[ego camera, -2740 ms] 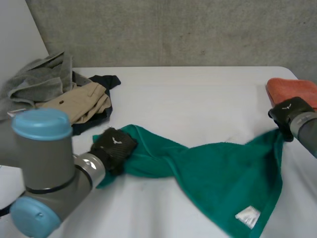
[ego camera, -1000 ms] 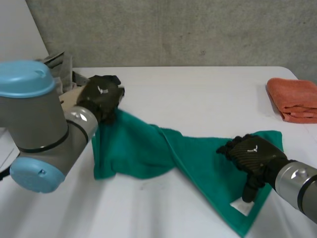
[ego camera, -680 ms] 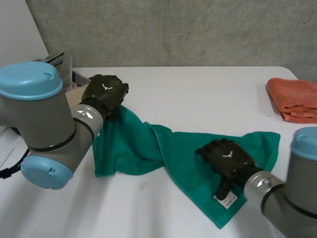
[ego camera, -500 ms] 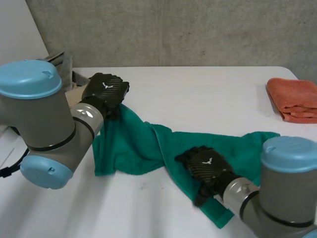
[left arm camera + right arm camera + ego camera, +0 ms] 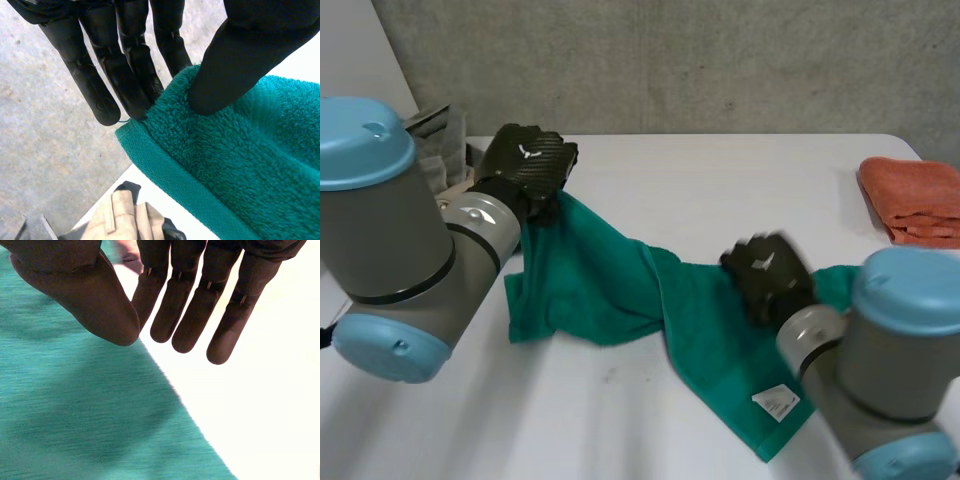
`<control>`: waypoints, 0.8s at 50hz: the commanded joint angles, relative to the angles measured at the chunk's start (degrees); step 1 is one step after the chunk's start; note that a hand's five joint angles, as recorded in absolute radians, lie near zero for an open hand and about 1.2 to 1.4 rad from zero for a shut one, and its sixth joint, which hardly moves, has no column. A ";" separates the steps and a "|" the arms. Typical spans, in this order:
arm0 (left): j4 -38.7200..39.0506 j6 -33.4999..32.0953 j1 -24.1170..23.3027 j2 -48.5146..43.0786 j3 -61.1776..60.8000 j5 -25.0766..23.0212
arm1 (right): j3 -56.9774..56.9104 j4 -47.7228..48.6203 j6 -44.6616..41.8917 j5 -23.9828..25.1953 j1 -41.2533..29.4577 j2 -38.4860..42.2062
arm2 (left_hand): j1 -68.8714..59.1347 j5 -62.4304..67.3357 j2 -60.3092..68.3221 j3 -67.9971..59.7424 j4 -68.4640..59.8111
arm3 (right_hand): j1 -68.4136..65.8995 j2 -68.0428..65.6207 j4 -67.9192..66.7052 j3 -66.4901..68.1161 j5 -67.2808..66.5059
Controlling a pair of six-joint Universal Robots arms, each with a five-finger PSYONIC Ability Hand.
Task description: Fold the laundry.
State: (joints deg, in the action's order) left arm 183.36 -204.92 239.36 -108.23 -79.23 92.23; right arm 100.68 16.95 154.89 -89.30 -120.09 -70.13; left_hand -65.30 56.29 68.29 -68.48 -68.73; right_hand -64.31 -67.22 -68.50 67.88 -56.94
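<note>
A green towel (image 5: 620,290) lies twisted across the white table (image 5: 720,180), its white tag (image 5: 775,403) near the front corner. My left hand (image 5: 525,165) holds the towel's far left corner raised. In the left wrist view its thumb (image 5: 235,65) pinches the towel's hemmed corner (image 5: 165,150) against straight fingers (image 5: 125,75). My right hand (image 5: 768,275) hovers over the towel's middle right part. In the right wrist view its thumb (image 5: 100,305) rests against straight fingers (image 5: 190,315) with nothing between them, above the towel's edge (image 5: 75,415) and bare table (image 5: 260,415).
A folded orange towel (image 5: 915,200) sits at the table's far right edge. A pile of unfolded clothes, with a beige garment (image 5: 125,220), lies at the far left behind my left arm (image 5: 380,240). A concrete wall (image 5: 670,60) stands behind the table.
My right hand left the towel's far right corner, swept left over the cloth, then rose and drew back over its middle, closing its thumb. My left hand kept its corner, much higher.
</note>
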 commanded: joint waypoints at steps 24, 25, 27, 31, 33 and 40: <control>-1.78 1.80 -4.16 11.02 -5.23 -0.56 | -13.67 -9.92 18.78 10.64 3.54 13.52 | -14.70 13.71 11.71 -11.52 -11.27 | 26.67 29.59 30.86 -30.25 29.30; -1.78 1.80 -4.16 11.28 -5.32 -0.47 | -14.11 -9.83 18.69 10.46 3.54 13.87 | -14.70 13.71 11.71 -11.52 -11.27 | 21.31 24.22 25.50 -24.88 23.94; -1.87 1.98 -4.16 12.25 -5.40 -0.47 | -14.81 -9.74 18.34 9.93 3.98 13.79 | -14.70 13.71 11.71 -11.52 -11.27 | -6.89 -3.98 -2.70 3.32 -4.26; -1.78 2.15 -4.07 14.00 -5.67 -0.30 | -13.94 -9.74 18.17 9.14 4.77 10.81 | -14.70 13.71 11.71 -11.52 -11.27 | -15.69 -12.78 -11.50 12.12 -13.06; -1.78 2.15 -3.98 15.32 -6.02 -0.38 | -11.84 -10.35 16.86 9.31 5.30 4.52 | -14.70 13.71 11.71 -11.52 -11.27 | -15.69 -12.78 -11.50 12.12 -13.06; -1.78 2.15 -3.81 19.10 -7.51 -0.47 | -9.89 -15.71 6.23 10.89 13.37 -13.00 | -14.70 13.71 11.71 -11.52 -11.27 | -15.69 -12.78 -11.50 12.12 -13.06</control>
State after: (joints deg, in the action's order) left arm 181.58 -202.81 235.40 -92.19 -85.53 91.86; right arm 89.07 5.93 169.40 -79.70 -112.93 -69.22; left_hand -65.30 56.30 68.29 -68.71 -68.74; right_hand -62.98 -66.91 -68.49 67.50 -55.22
